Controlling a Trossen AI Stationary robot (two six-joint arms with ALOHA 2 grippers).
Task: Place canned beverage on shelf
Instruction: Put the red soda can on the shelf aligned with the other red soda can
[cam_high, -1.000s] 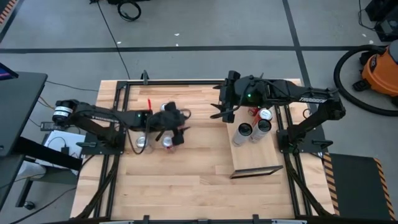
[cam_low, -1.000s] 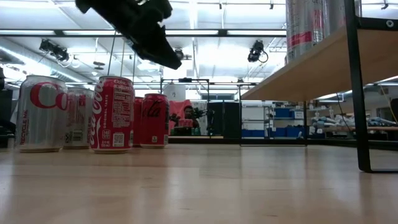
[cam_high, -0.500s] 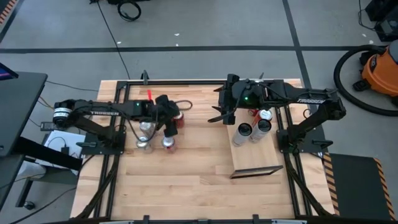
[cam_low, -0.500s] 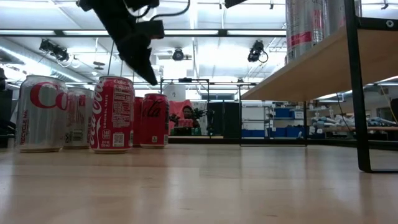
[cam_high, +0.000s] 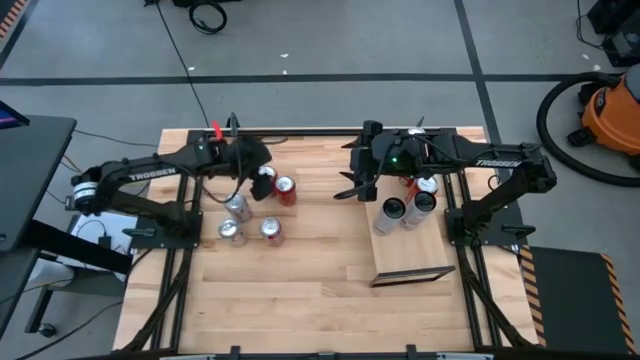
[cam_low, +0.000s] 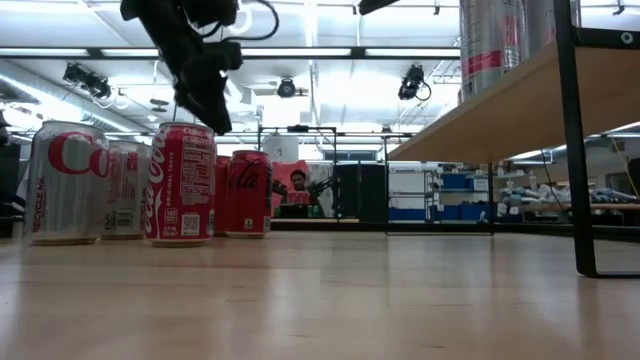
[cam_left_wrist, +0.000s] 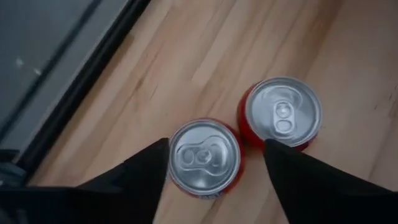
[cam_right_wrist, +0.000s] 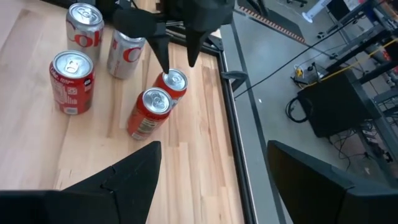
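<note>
The left gripper (cam_left_wrist: 205, 158) was poised open astride a red can (cam_left_wrist: 204, 156), nothing yet gripped; descent and closure were judged to be next. The right gripper (cam_high: 352, 185) waited open, empty, beside the shelf (cam_high: 410, 255).

Our left arm stretched along the desk's far edge, its hand (cam_high: 262, 176) pointing down, fingers (cam_left_wrist: 146, 171) spread and empty, our right arm folded at the far right, its hand (cam_high: 352, 186) raised, fingers (cam_right_wrist: 134, 174) parted, holding nothing
</note>
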